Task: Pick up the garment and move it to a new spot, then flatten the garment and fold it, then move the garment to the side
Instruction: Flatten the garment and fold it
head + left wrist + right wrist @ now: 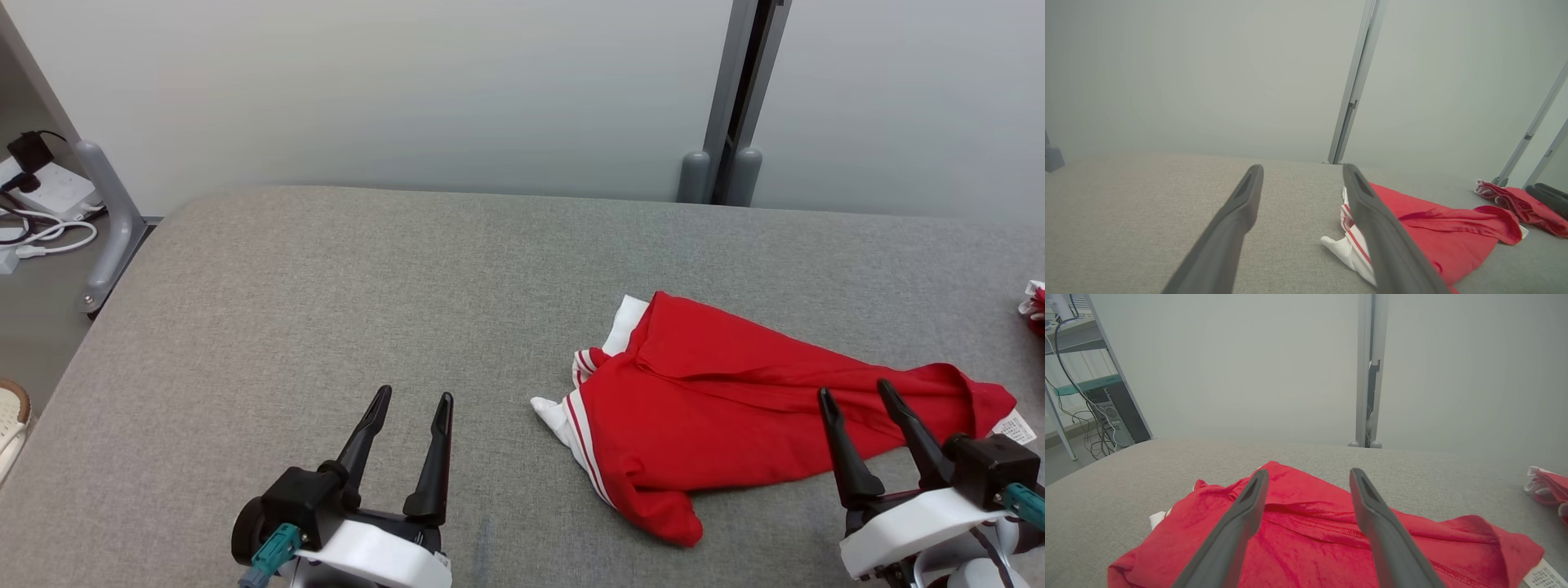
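Note:
A red garment [718, 408] with white striped trim lies crumpled on the grey padded table [326, 310], right of centre; it also appears in the left wrist view [1437, 228] and the right wrist view [1310, 539]. Its white care label [1015, 426] sticks out at the right end. My right gripper [857, 392] hovers open over the garment's right part, nothing between its fingers. My left gripper [412, 398] stands open over bare table to the garment's left, apart from it.
A second red and white cloth [1035, 306] lies at the table's right edge, seen too in the left wrist view [1519, 202]. A grey post [735, 98] rises behind the table. A power strip and cables [41, 204] sit on the floor at left.

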Available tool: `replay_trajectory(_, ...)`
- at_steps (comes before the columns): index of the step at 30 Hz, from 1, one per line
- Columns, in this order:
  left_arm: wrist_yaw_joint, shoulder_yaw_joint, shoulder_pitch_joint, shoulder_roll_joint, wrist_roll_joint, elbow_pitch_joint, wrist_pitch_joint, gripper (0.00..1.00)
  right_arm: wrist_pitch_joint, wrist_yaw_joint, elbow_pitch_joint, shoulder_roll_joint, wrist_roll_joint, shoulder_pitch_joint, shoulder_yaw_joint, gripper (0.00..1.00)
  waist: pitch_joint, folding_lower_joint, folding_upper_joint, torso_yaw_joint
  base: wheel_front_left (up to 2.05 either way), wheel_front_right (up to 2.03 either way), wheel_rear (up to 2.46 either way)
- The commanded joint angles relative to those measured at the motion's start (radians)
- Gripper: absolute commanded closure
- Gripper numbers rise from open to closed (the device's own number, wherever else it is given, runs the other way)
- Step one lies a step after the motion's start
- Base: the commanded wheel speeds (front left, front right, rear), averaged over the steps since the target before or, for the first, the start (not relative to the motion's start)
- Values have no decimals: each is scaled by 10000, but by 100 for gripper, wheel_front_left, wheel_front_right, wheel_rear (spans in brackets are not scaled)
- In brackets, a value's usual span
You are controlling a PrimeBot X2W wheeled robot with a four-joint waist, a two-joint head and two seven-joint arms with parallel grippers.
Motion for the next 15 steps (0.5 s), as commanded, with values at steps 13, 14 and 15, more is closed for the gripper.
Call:
replay_trajectory(13, 2, 15, 13, 48, 89, 18, -29, 0, -13, -3, 90, -8, 24, -8, -110, 0, 15, 0, 0, 78, 0, 0, 0)
replay_trajectory(14, 6, 11, 3, 48, 77, 16, -29, 0, -13, -3, 98, -16, 28, -15, -108, 0, 22, 0, 0, 83, 0, 0, 0)
replay_trajectory(15, 9, 4, -7, 48, 65, 13, -29, 0, -13, -3, 102, -26, 30, -25, -108, 0, 30, 0, 0, 88, 0, 0, 0)
